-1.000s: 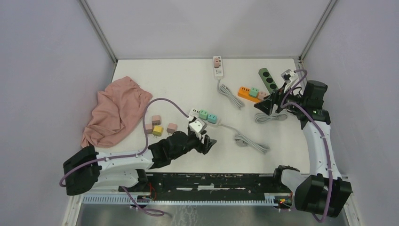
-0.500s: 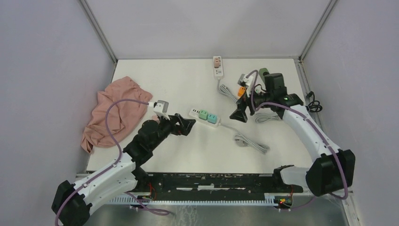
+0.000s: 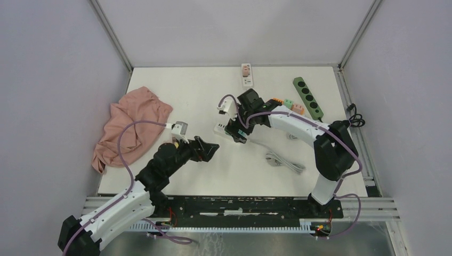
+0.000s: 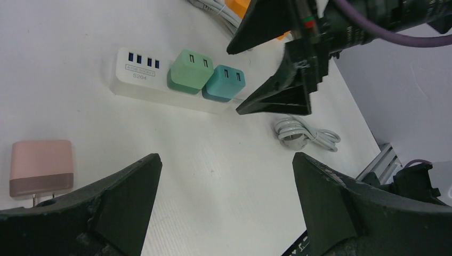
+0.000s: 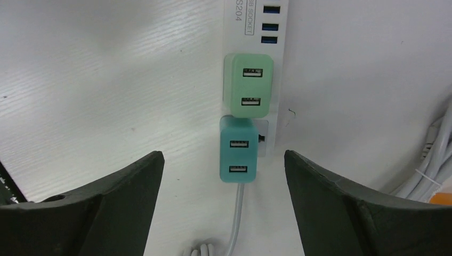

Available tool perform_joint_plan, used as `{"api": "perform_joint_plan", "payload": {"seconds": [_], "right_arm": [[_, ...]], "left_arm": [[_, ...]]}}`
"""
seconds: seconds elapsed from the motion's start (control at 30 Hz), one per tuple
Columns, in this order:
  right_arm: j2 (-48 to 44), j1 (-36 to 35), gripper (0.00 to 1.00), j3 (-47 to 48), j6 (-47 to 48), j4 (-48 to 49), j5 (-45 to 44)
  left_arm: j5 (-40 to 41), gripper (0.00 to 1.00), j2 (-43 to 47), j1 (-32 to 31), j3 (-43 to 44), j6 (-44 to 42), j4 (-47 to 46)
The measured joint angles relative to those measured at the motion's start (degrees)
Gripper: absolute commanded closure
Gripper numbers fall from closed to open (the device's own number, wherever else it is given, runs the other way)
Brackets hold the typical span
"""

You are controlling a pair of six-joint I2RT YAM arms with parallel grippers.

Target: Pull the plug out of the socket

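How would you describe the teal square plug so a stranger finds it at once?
On the white table, find the white plastic power strip with blue USB ports near the middle. Two square plugs sit side by side on it; the teal square plug is at the end with the grey cable, farther from the ports than its mint-green neighbour.

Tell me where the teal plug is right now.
In the right wrist view, the teal plug sits in the white power strip, next to the green plug, framed by the open right gripper.
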State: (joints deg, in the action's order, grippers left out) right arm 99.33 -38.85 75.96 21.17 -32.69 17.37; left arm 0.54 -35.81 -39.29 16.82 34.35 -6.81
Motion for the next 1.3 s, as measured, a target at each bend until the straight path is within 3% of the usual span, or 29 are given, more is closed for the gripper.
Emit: {"api": "perform_joint_plan", "payload": {"seconds": [0.13,0.27,0.43,0.67,0.83,1.03,1.17,1.3], "right_arm": [[4.1,-1.0,0.33,1.3,-1.0,-0.7,-3.1],[5.0,-1.2,0.44,1.3,-1.7,-1.7,-4.2],[5.7,-1.2,0.73,1.8,-0.7,-2.2,-4.4],[5.3,-0.2,0.83,1.8,5.2,-5.1,-1.3],[3.3,3.1,0.83,1.5,18.1,-15.2,5.9],[-4.7,4.5,0.77,-8.0,36.7,-23.3,10.5],[-8.9,4.1,0.63,-13.6,44.7,-25.9,11.7],[-11.9,4.1,0.37,-16.7,48.5,-25.8,12.1]], "left_arm": [[0.9,0.01,2.1,0.0,-0.5,0.2,0.3],[0.9,0.0,2.7,0.0,-1.1,0.2,0.2],[0.6,0.0,2.7,0.0,-1.9,0.2,-0.4],[-3.9,0.02,4.1,0.0,-3.7,-0.8,-3.8],[-8.3,0.04,7.1,0.0,-6.9,-1.7,-9.5],[-12.4,0.05,6.7,-0.1,-9.5,-2.0,-16.8],[-13.6,0.05,3.2,-2.1,-9.7,-3.2,-20.3],[-12.7,0.05,-0.5,-7.8,-9.7,-6.5,-21.9]]}}
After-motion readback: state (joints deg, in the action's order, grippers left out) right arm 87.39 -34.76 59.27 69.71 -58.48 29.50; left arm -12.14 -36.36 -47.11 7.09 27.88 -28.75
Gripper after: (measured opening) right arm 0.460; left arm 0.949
